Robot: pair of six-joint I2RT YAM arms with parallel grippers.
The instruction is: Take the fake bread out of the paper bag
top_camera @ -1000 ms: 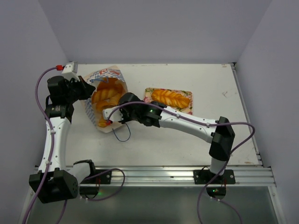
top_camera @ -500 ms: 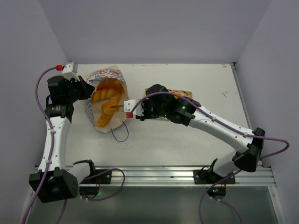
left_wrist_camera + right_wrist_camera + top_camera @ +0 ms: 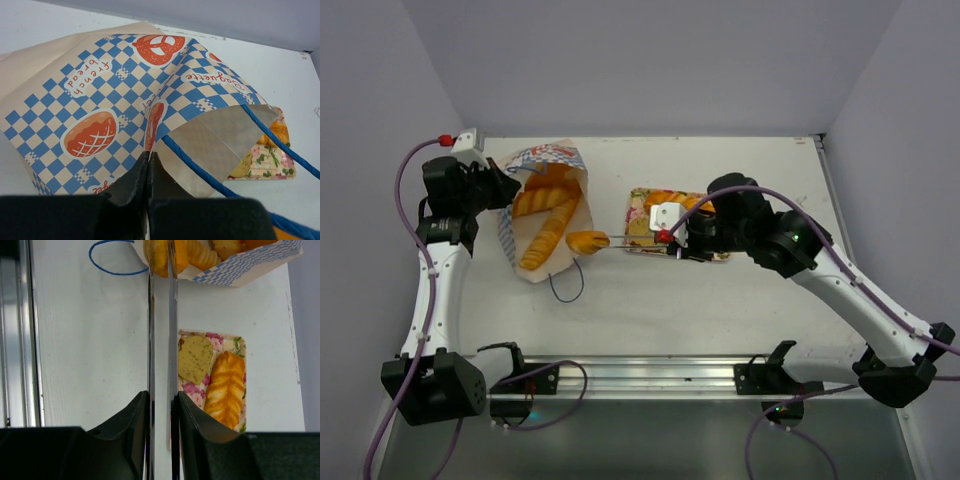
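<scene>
1 bun (image 3: pixel 587 241), pinched by thin tongs (image 3: pixel 172 330) squeezed in the right end effector (image 3: pixel 161 400), may slip; left end effector (image 3: pixel 149 157) clamps bag (image 3: pixel 75 100).

The left gripper (image 3: pixel 149 156) pinches its fingers onto the paper bag (image 3: pixel 100 95), while the right arm stretches leftward, the right gripper (image 3: pixel 601 241) clamping fake bread (image 3: pixel 582 241) between long thin fingers.

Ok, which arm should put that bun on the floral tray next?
Right. The right gripper holds tongs clamped on the bun at the paper bag mouth, on the tray side; the left gripper is pinching the bag's edge.
</scene>
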